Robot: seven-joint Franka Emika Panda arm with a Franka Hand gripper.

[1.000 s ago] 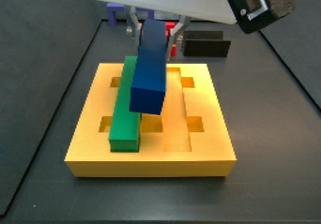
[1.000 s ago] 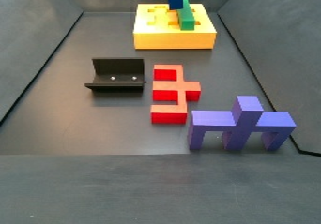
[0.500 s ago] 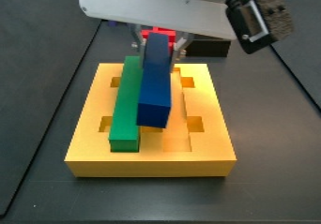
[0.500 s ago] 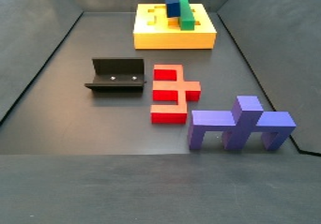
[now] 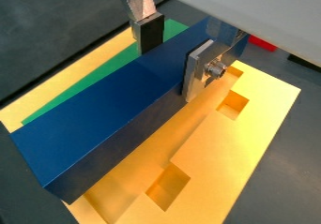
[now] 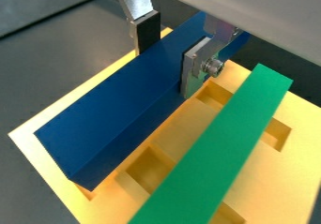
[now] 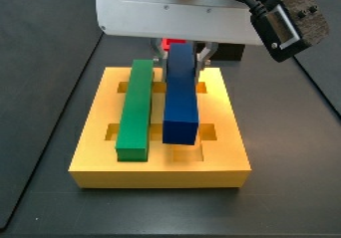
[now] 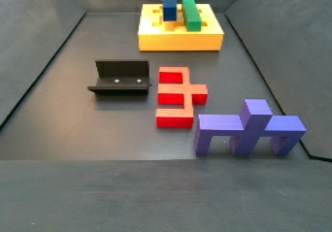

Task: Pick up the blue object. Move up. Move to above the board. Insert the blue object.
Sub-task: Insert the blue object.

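Note:
The blue object (image 7: pixel 180 103) is a long dark blue bar held lengthwise above the middle groove of the yellow board (image 7: pixel 229 118), almost level. The gripper (image 7: pixel 182 51) is over the bar's far end. In both wrist views the bar (image 5: pixel 119 115) (image 6: pixel 119 115) runs between the two fingers of the gripper (image 5: pixel 174 54) (image 6: pixel 171 50). The dark pad (image 5: pixel 149 33) sits against one long side and the silver plate (image 5: pixel 198 70) against the other, so it is shut on the bar. In a side view the bar (image 8: pixel 170 8) shows above the far board (image 8: pixel 182 40).
A long green bar (image 7: pixel 135 108) lies in the neighbouring groove, next to the blue bar. Open rectangular cut-outs (image 5: pixel 170 183) sit in the board on the other side. On the floor are the fixture (image 8: pixel 119 78), a red piece (image 8: pixel 180 95) and a purple pronged piece (image 8: pixel 247 129).
The blue bar was tilted with its near end raised above the board. It has swung down and is now held above the middle groove; the gripper has come lower with it.

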